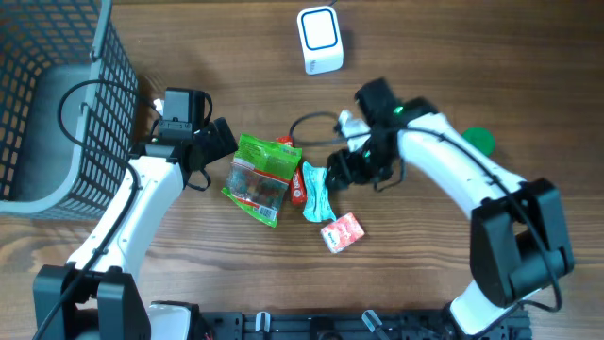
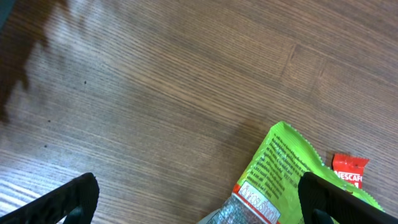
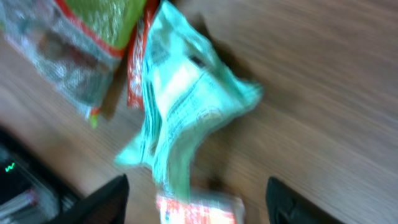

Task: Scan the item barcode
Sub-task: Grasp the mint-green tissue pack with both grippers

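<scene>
Teal packet flat on the tabletop mid-scene, touching the red sachet on its left, pink packet just nearer. Right gripper hovering over its far end, jaws apart, grasping nothing. Left gripper released wide beside the green packet. White scanner at the far edge.

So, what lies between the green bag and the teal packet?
A red sachet lies between the green bag and the teal packet, clearest in the overhead view.
</scene>
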Motion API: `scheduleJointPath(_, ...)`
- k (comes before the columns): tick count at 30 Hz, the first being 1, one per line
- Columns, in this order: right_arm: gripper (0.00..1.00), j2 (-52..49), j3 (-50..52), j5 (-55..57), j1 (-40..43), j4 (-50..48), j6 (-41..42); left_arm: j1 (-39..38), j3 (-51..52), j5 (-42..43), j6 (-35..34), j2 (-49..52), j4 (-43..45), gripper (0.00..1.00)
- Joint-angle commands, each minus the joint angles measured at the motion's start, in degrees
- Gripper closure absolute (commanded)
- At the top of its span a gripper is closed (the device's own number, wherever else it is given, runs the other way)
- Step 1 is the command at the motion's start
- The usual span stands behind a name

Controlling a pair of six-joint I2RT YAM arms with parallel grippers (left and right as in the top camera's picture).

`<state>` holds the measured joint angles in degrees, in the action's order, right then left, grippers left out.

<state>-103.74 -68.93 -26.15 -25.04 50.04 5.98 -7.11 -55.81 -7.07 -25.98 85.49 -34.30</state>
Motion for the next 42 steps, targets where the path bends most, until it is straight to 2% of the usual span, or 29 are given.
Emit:
scheduleJointPath(1,0.34,0.35,5.18,-0.9,-4.04,-6.99,3.63,0.15,-0.07,-0.5,0.28,-0.74,0.24,0.0)
scheduleJointPath(3,0.42,0.33,5.86,-0.68,-4.96,-9.73,5.46,0.15,-0.07,-0.5,0.28,-0.74,0.24,0.0)
scheduleJointPath(4,0.56,0.35,5.86,-0.66,-4.94,-10.93,6.23,0.15,-0.07,-0.5,0.28,-0.74,0.24,0.0)
scheduleJointPath(5,0.75,0.35,5.86,-0.35,-4.9,-11.8,6.19,0.15,-0.07,-0.5,0.28,-0.74,0.24,0.0)
scheduleJointPath(6,0.89,0.35,5.77,0.63,-4.66,-12.72,6.25,0.15,-0.07,-0.5,0.28,-0.74,0.22,0.0)
scheduleJointPath(7,0.96,0.37,5.31,0.87,-3.8,-13.16,6.23,0.15,-0.07,-0.5,0.28,-0.74,0.24,0.0)
scheduleJointPath(16,0.96,0.46,4.02,0.39,11.69,-12.9,7.17,0.15,-0.07,-0.5,0.28,-0.74,0.24,0.0)
scheduleJointPath(20,0.96,0.46,4.02,0.44,13.88,-11.02,4.48,0.15,-0.07,-0.48,0.24,-0.74,1.42,0.0)
scheduleJointPath(22,0.96,0.52,4.0,0.39,14.14,-10.03,4.39,0.15,-0.09,8.17,-0.26,-0.98,3.3,0.0)
scheduleJointPath(25,0.96,1.49,4.0,-5.01,16.0,-9.92,2.99,0.15,-0.09,30.14,-1.01,-1.33,6.62,0.0)
scheduleJointPath(26,0.96,1.55,4.0,-7.82,16.74,-9.9,2.99,0.11,-0.09,35.5,-4.17,-1.33,7.43,0.18)
scheduleJointPath(27,0.96,1.55,4.0,-9.03,17.05,-9.9,2.99,-0.55,-0.07,38.75,-6.43,-1.29,8.07,0.7)
scheduleJointPath(28,0.96,1.55,4.02,-10.01,17.16,-9.73,3.06,-2.21,-0.07,39.39,-7.78,-1.25,8.81,0.96)
scheduleJointPath(30,0.96,1.53,4.22,-10.01,17.07,-9.2,3.26,-7.23,-0.07,39.41,-8.24,-1.11,11.63,0.96)
scheduleJointPath(32,0.96,1.53,5.14,-10.71,17.07,-9.05,3.21,-12.0,-0.07,39.17,-11.56,-0.13,14.58,0.96)
scheduleJointPath(34,0.96,1.53,6.47,-13.22,17.07,-9.09,3.21,-17.66,-0.07,39.19,-15.5,4.13,20.33,0.96)
scheduleJointPath(37,0.96,1.53,6.64,-12.9,17.07,-9.05,3.04,-22.1,-0.07,39.21,-16.61,9.11,25.09,0.96)
scheduleJointPath(39,0.82,1.55,6.56,-11.87,17.2,-8.81,3.08,-24.9,-0.07,39.19,-16.74,12.17,29.31,0.96)
scheduleJointPath(40,0.68,1.75,5.09,-11.82,17.7,-7.43,3.06,-25.24,-0.07,39.19,-16.74,12.46,30.95,0.96)
scheduleJointPath(42,0.61,2.51,1.42,-11.85,18.82,-3.52,3.02,-25.14,-0.07,39.19,-16.96,12.46,32.48,0.96)
